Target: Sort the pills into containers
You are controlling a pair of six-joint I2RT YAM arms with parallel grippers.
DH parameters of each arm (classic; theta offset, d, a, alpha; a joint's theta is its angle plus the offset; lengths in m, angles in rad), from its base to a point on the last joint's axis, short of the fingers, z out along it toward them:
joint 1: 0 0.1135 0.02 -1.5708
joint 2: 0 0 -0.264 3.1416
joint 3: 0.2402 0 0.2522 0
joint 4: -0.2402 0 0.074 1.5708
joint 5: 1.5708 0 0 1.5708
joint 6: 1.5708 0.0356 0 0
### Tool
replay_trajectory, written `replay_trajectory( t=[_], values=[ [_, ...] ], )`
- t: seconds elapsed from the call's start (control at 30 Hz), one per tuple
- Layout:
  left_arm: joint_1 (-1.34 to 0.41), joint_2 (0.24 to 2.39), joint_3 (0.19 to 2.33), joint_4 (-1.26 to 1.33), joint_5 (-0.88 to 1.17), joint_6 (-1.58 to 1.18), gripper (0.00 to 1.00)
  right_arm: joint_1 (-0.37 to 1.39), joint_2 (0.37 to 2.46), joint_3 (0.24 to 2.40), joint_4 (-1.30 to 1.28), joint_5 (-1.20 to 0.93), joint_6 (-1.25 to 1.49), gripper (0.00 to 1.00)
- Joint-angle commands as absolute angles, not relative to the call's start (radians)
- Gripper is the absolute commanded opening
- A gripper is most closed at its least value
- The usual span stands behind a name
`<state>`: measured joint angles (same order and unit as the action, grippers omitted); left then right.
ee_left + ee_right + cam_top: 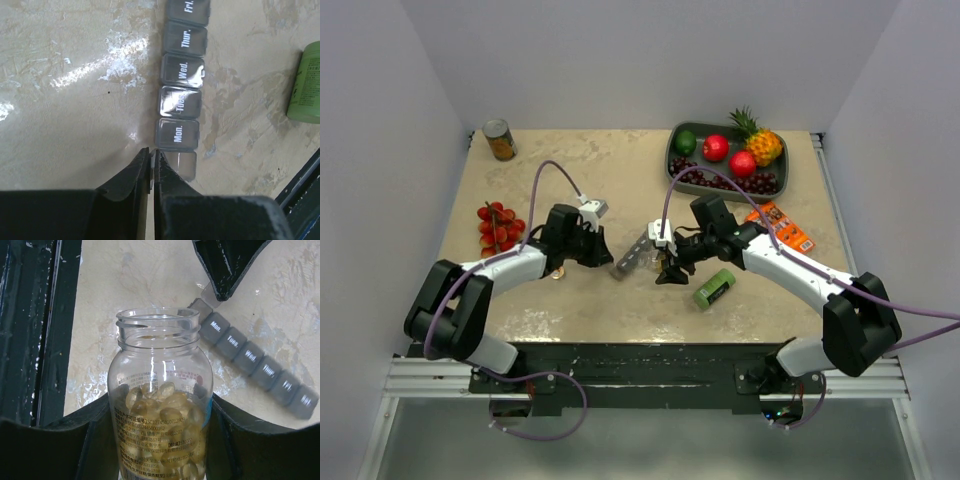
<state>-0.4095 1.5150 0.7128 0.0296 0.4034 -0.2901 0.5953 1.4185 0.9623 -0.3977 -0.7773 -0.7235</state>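
Observation:
The grey container strip [632, 256] lies between my arms, lids marked Mon. to Fri. in the left wrist view [181, 95]. My left gripper [151, 156] is at its near end, shut on the thin clear lid [151, 170] of the end compartment [182, 165], which stands open. My right gripper [160, 407] is shut on a clear uncapped bottle [157, 355] holding several amber pills [165, 395]. The bottle's mouth points toward the strip's [260, 365] near end, a little short of it. In the top view the right gripper [670, 270] is just right of the strip.
A green cylinder [714, 288] lies right of the right gripper, also in the left wrist view [306, 85]. An orange packet [782, 228], a dark fruit tray [728, 178], red cherry tomatoes [498, 225] and a can [500, 140] sit farther off. The dark front rail [30, 330] is close by.

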Motion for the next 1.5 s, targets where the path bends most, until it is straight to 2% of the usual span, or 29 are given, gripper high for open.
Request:
replay_trajectory(
  t=[0.0,0.23,0.43,0.77,1.07,1.3,1.47],
  values=[
    [-0.419,1.427,0.675,0.044,0.353,-0.340,0.08,0.594,1.387,0.965,-0.379,-0.810,-0.738,0.01],
    [-0.439,1.350,0.618,0.075,0.363,-0.376,0.08,0.594,1.396,0.962,-0.374,-0.810,-0.736,0.01],
    [-0.446,1.364,0.588,0.103,0.442,-0.351,0.10,0.592,1.401,0.954,-0.376,-0.802,-0.745,0.01],
    [-0.486,1.358,0.572,0.092,0.440,-0.319,0.11,0.610,1.437,0.943,-0.410,-0.775,-0.816,0.01],
    [-0.489,1.322,0.592,0.037,0.385,-0.307,0.35,0.658,1.465,0.939,-0.430,-0.710,-0.871,0.02],
    [-0.489,1.260,0.629,-0.039,0.338,-0.305,0.44,0.699,1.479,0.953,-0.448,-0.641,-0.894,0.02],
    [-0.479,1.149,0.692,-0.130,0.218,-0.285,0.62,0.745,1.494,1.008,-0.500,-0.549,-0.913,0.02]
  ],
)
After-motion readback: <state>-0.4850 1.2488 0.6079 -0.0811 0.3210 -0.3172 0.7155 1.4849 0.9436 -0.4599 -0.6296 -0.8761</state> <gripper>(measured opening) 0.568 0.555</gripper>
